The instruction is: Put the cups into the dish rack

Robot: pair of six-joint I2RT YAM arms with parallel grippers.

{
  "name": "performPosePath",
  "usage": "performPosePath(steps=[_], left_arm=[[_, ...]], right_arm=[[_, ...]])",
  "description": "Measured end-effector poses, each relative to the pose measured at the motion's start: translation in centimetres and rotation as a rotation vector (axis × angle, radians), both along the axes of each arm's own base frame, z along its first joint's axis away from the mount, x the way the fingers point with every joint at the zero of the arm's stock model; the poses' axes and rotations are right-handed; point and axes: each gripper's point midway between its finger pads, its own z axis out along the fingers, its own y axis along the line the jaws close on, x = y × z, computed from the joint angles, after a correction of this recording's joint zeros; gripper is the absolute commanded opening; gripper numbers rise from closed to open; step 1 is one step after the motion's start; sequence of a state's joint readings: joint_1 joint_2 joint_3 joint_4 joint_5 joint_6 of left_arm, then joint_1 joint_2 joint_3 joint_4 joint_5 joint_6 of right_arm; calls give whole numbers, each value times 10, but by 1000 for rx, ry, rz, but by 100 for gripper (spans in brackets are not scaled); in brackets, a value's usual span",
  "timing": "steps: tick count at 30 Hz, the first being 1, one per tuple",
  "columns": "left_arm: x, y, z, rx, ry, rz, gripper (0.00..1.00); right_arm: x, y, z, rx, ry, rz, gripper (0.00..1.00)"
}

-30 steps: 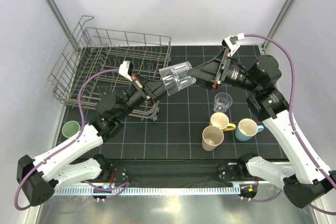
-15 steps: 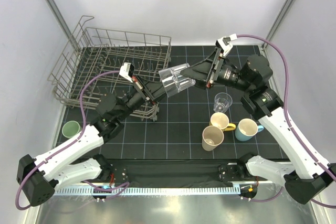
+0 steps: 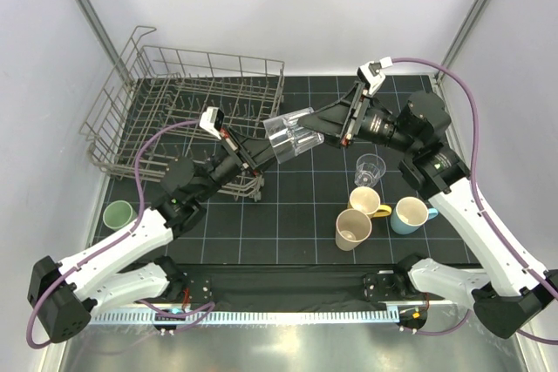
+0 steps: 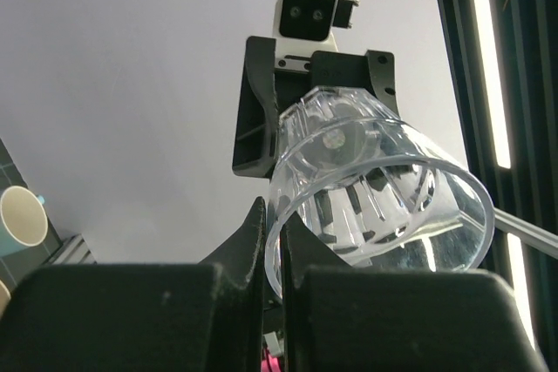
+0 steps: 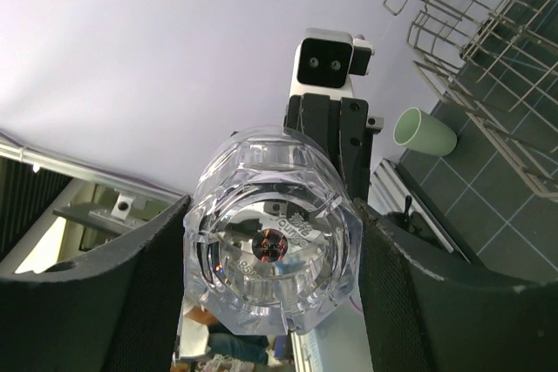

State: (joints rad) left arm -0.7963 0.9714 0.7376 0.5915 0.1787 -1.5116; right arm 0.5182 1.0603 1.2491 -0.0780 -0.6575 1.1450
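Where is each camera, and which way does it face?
Top external: above and behind the bases, looking down on the table; both arms show, left gripper and right gripper on the clear tumbler.
Left wrist: looks along its fingers at the tumbler's open end.
Right wrist: faces the tumbler's base, a finger either side.
Shared: the tumbler; each wrist sees the other's camera.

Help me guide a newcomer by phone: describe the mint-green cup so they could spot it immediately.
Find the grey wire dish rack at the far left of the top view. Just nearer than its near-left corner, beside the left arm, stands the mint-green cup, mouth up. It is the only green one and stands alone, far from the tan cup and its neighbours on the right.
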Motion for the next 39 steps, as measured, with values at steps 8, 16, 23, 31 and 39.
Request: performPosePath(steps=[8, 16, 23, 31, 39], left_arm=[[0, 5, -6, -4, 17, 18, 18], [-8, 31, -7, -1, 44, 85, 61], [-17, 67, -19, 61, 102, 200, 68], [-25, 141, -19, 270, 160, 476, 72], [-28, 189, 2, 582, 113, 656, 73]], right_arm=[[2, 4, -5, -8, 17, 14, 4], [11, 9, -9, -35, 9, 10, 4], [14, 9, 2, -45, -28, -1, 4], [46, 22, 2, -189, -91, -82, 4], [87, 78, -39, -481, -167, -134, 4]])
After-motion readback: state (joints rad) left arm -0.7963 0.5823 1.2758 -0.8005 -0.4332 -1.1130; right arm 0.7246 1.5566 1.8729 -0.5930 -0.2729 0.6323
